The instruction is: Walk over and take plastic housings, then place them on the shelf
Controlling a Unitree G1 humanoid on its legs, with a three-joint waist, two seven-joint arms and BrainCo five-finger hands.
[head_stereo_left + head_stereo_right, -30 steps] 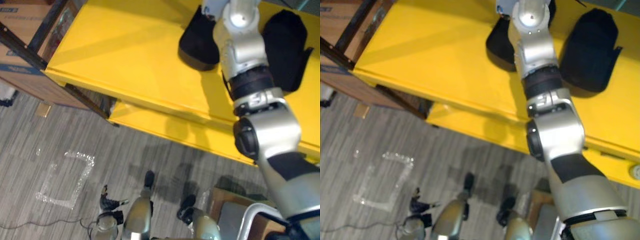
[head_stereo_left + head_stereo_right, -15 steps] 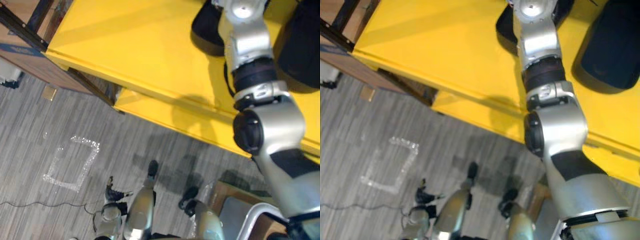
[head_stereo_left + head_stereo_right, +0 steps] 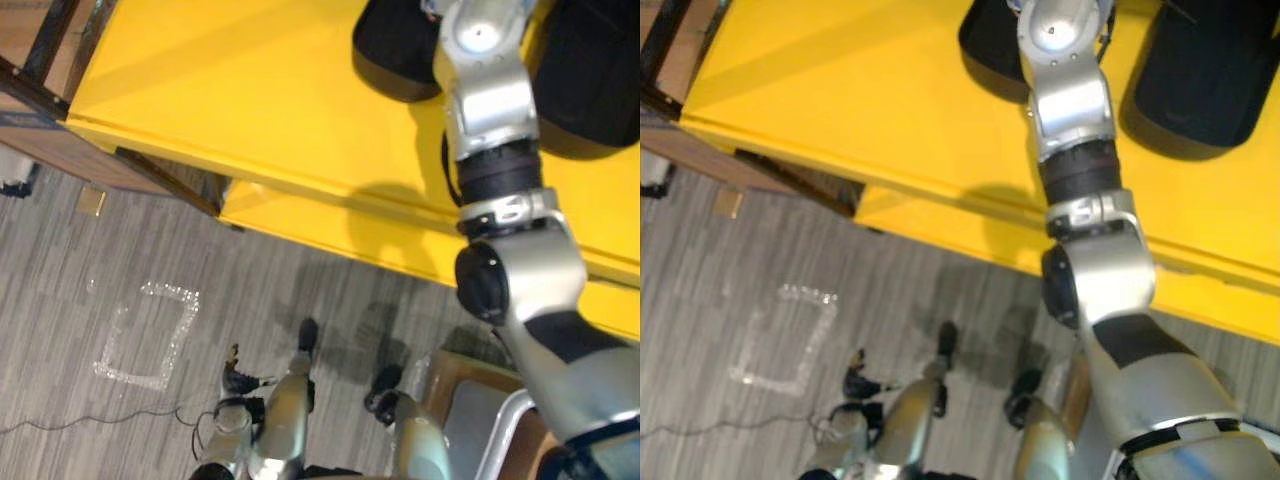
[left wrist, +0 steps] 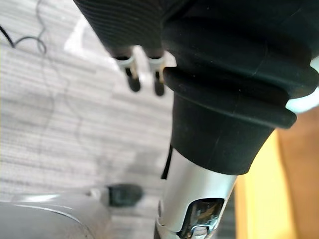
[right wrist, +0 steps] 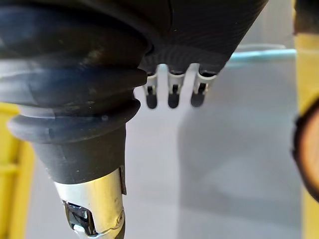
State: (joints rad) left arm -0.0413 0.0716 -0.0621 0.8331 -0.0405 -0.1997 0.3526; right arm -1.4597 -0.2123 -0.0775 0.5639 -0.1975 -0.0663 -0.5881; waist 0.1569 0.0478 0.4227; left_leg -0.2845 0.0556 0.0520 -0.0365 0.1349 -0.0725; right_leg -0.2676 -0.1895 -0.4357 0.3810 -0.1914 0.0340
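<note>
Two black plastic housings lie on the yellow shelf top (image 3: pixel 250 90): one (image 3: pixel 395 50) left of my right arm and one (image 3: pixel 590 70) right of it. My right arm stretches up over the shelf between them. In the right wrist view my right hand (image 5: pixel 173 94) has relaxed fingers with nothing in them, grey surface beyond, and a dark rounded edge (image 5: pixel 306 149) beside the yellow. My left hand (image 3: pixel 235 378) hangs low over the floor; its fingers (image 4: pixel 133 79) are straight and hold nothing.
A lower yellow shelf level (image 3: pixel 330 235) juts out under the top. A dark metal frame (image 3: pixel 60 40) and a brown box (image 3: pixel 40 150) stand at the shelf's left end. A tape square (image 3: pixel 150 335) marks the grey floor. A brown box (image 3: pixel 470 385) sits lower right.
The whole picture has shifted, so the camera moved. The housings now sit higher in view and my right arm reaches about as far over the shelf as before. My left hand still hangs down.
</note>
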